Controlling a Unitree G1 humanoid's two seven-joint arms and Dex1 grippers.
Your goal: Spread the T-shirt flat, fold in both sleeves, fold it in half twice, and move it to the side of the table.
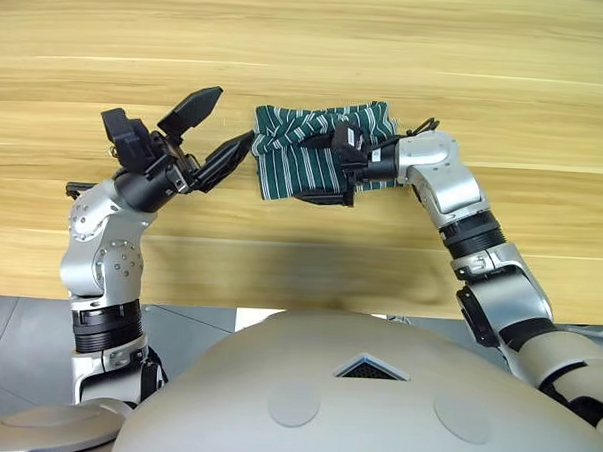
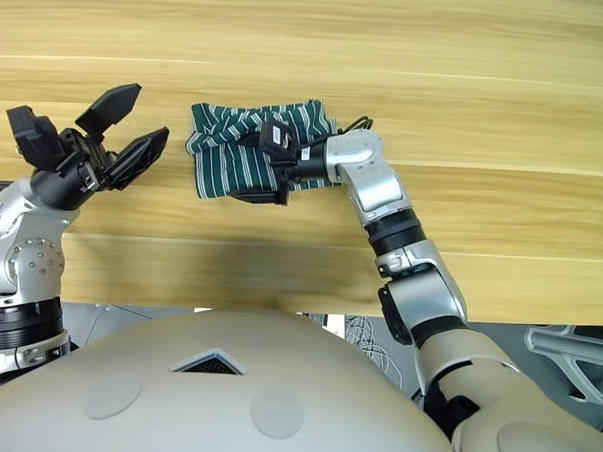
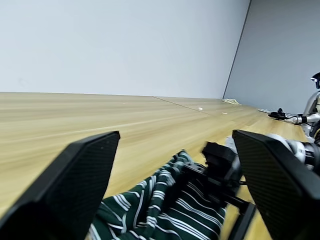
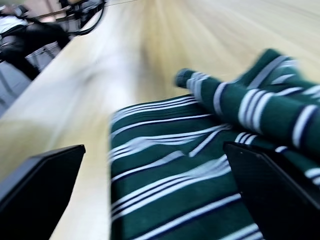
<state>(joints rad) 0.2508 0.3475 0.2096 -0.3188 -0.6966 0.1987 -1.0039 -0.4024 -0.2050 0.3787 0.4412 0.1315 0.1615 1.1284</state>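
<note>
A dark green T-shirt with white stripes lies folded into a small bundle on the wooden table, with a rumpled fold along its far edge. My right gripper hovers over the shirt's right half, open, one finger near the far edge and one at the near edge. In the right wrist view the striped cloth lies between the two spread fingers. My left gripper stands open just left of the shirt, its lower finger close to the shirt's left edge, nothing held. The left wrist view looks along the shirt toward the right gripper.
Bare wood stretches beyond and to both sides of the shirt. The table's near edge runs beneath my arms. The left wrist view shows a small pale item far off on the table.
</note>
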